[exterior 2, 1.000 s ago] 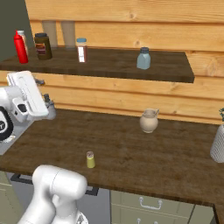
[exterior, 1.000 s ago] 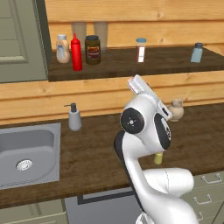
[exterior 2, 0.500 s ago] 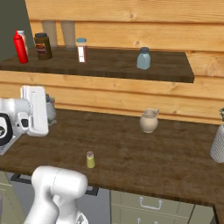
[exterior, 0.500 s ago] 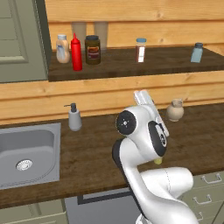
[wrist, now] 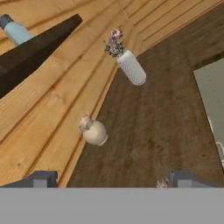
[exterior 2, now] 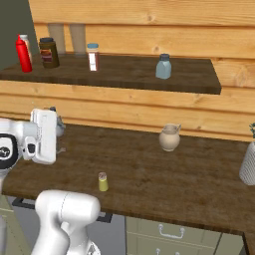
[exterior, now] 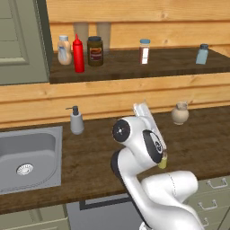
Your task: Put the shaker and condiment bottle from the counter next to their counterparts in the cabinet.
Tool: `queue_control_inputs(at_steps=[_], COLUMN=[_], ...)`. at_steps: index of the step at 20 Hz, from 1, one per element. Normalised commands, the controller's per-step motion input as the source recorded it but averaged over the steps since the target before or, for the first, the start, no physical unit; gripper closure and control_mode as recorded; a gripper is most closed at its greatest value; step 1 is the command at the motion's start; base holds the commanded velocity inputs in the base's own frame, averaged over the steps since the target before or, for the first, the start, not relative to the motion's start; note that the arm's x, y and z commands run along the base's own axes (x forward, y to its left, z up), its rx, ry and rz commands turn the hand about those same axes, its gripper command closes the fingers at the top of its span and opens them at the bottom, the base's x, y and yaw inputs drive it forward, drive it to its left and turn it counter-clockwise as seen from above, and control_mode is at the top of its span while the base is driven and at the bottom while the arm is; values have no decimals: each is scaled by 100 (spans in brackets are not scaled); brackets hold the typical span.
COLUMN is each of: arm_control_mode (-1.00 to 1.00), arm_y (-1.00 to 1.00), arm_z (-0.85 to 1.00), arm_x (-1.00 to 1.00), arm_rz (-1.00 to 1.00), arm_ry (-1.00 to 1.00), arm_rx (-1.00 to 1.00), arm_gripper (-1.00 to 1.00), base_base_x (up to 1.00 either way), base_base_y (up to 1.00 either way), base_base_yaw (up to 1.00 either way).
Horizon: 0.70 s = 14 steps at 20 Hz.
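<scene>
Left base view: The red bottle (exterior: 78, 54) stands upright on the dark shelf (exterior: 134, 69), just beside the peach bottle (exterior: 64, 50) on its left and the brown jar (exterior: 95, 51) on its right. A blue-capped spice jar (exterior: 144, 51) stands near mid-shelf, and the blue shaker (exterior: 202, 54) stands at the far right end. The grey-green door (exterior: 20, 42) stands at the left edge. On the counter (exterior: 94, 159), a soap dispenser (exterior: 76, 120) stands beside the steel sink (exterior: 27, 155), and a tan pot (exterior: 179, 113) stands near the back wall. The yellow-green shaker (exterior: 162, 160) stands on the counter near its front edge, partly hidden behind the arm (exterior: 139, 146).

Right base view: The shaker (exterior 2: 102, 182) stands upright near the front of the counter (exterior 2: 164, 174), well apart from the tan pot (exterior 2: 169, 137) behind it. The hand (exterior 2: 44, 136) is raised over the left part of the counter, clear of the shaker. The red bottle (exterior 2: 23, 54), brown jar (exterior 2: 48, 52), spice jar (exterior 2: 92, 57) and blue shaker (exterior 2: 163, 66) stand on the shelf (exterior 2: 124, 74). A pale vase (exterior 2: 248, 164) stands at the right edge.

Hand view: The view is rolled. The gripper (wrist: 111, 179) stands wide, its two fingertips (wrist: 41, 178) far apart with nothing between them. Ahead lie the counter (wrist: 166, 109), the tan pot (wrist: 93, 131) against the wood wall, and the vase with flowers (wrist: 129, 65). The blue shaker (wrist: 15, 31) stands on the shelf (wrist: 39, 48).
</scene>
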Motion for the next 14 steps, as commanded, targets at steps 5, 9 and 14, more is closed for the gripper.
queue_control_inputs(at_steps=[5, 9, 14], arm_control_mode=[-100, -100, -100], arm_y=[-22, -24, -15], arm_z=[-68, -70, -54], arm_x=[16, 1, 0], arm_rz=[-2, -1, -3], arm_ry=[1, 0, 1], arm_rx=[0, 0, 0], arm_gripper=[-100, -100, -100], base_base_x=[0, 0, 0], base_base_y=[0, 0, 0], base_base_yaw=[0, 0, 0])
